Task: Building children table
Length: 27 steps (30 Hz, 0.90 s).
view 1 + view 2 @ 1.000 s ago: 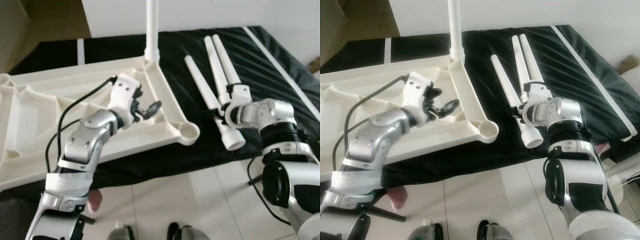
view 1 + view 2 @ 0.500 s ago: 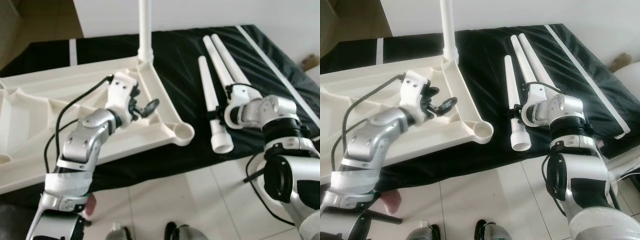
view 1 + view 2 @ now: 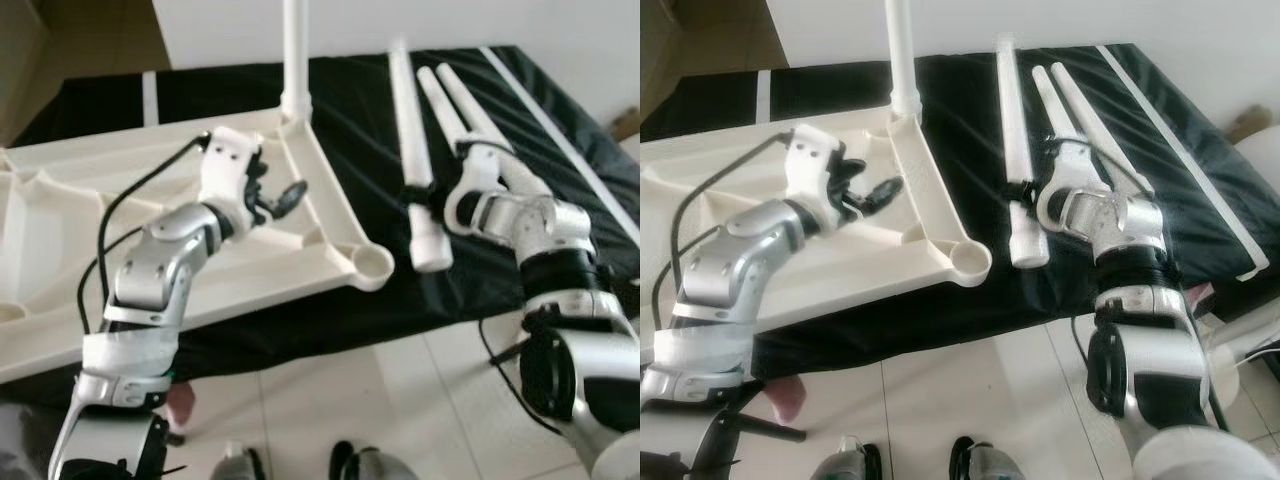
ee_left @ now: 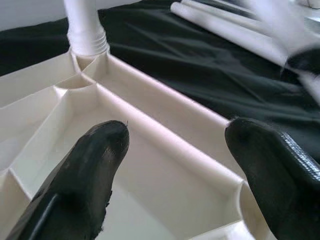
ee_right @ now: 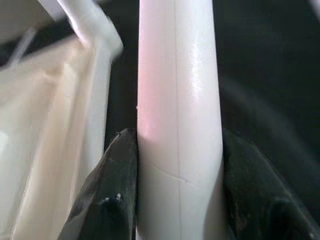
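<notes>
Here, largest first, the black mat [image 3: 480, 290] covered the surface in front of the robot, with pale floor tiles [image 3: 400, 400] below its near edge.

The white table top [image 3: 60, 250] lay upside down on the mat, its ribbed underside facing up. An open round socket [image 3: 372, 263] sat at its near corner. One leg already stood upright [image 3: 296, 60] in the far corner socket.

The held leg [image 3: 412, 150], a long white tapered tube, was raised off the mat, just beside the table top's right edge. Its wide end [image 3: 1028, 247] pointed toward the robot, near the open socket but apart from it.

Two spare legs [image 3: 462, 100] lay side by side on the mat, farther right.

The right gripper [image 5: 175, 190] gripped the held leg near its wide end, its black fingers [image 5: 112, 200] pressed against both sides of the tube.

The left gripper [image 4: 175, 165] hovered above the table top's underside, beside the rib running to the upright leg. Its fingers [image 4: 90, 170] were spread wide, holding nothing.

A black cable [image 3: 130, 240] looped along the left arm.
</notes>
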Available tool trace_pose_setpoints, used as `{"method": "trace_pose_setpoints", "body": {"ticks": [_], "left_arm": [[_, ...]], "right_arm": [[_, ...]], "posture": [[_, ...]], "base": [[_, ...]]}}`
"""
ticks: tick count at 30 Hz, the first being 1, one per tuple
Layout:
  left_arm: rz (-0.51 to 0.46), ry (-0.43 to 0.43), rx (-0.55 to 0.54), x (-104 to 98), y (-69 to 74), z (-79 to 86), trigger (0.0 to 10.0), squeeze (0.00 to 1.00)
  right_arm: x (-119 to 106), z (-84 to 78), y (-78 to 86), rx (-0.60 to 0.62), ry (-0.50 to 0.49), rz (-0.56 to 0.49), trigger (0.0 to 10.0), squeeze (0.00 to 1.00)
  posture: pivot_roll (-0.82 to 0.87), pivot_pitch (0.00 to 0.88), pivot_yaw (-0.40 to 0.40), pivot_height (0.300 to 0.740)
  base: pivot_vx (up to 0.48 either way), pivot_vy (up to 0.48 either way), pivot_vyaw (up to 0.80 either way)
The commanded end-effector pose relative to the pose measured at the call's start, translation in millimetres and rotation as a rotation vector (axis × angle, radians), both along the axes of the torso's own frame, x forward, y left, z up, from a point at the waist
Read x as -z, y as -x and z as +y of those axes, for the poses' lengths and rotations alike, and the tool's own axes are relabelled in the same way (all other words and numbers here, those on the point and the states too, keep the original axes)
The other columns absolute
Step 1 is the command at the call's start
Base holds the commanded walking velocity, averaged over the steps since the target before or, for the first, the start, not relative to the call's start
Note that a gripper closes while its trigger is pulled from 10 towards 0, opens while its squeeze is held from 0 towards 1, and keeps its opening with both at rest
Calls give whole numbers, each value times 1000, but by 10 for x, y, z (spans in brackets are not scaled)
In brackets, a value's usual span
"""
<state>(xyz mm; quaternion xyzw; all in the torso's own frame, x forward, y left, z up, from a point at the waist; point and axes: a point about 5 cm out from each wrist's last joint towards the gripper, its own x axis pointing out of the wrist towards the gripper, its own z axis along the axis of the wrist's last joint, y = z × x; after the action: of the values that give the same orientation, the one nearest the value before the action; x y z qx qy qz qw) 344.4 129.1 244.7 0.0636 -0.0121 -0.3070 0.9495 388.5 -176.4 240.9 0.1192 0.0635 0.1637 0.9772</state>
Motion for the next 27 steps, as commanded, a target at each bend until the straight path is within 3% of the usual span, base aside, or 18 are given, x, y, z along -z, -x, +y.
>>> {"method": "trace_pose_setpoints", "body": {"ticks": [1,2,3,7,10,19,27], "left_arm": [[-4,-8,-59,2,-38,13,10000,0],[-4,-8,-59,2,-38,13,10000,0],[-11,-33,-100,-13,-117,22,10000,0],[22,-36,-139,-52,-257,-4,10000,0],[26,-32,-146,-74,-292,-17,10000,0],[-18,-56,-182,-224,-463,-158,10000,0],[-75,-55,-135,-419,-540,-326,10000,0]], "right_arm": [[-69,14,32,-2,27,-91,10000,0],[-69,14,32,-2,27,-91,10000,0],[-102,72,128,-57,-2,-173,10000,0],[-93,172,246,-129,-99,-172,10000,0],[-98,194,281,-133,-102,-186,10000,0],[-98,393,569,-197,-27,-366,10000,0],[-63,539,628,-218,-29,-384,10000,0]], "posture": [[32,118,-80,740],[32,118,-80,740],[31,111,-79,740],[22,96,-73,740],[20,93,-72,740],[8,73,-61,740],[17,52,-41,740]], "base": [[0,0,0],[0,0,0],[0,0,0],[0,0,0],[0,0,0],[0,0,0],[0,0,0]]}}
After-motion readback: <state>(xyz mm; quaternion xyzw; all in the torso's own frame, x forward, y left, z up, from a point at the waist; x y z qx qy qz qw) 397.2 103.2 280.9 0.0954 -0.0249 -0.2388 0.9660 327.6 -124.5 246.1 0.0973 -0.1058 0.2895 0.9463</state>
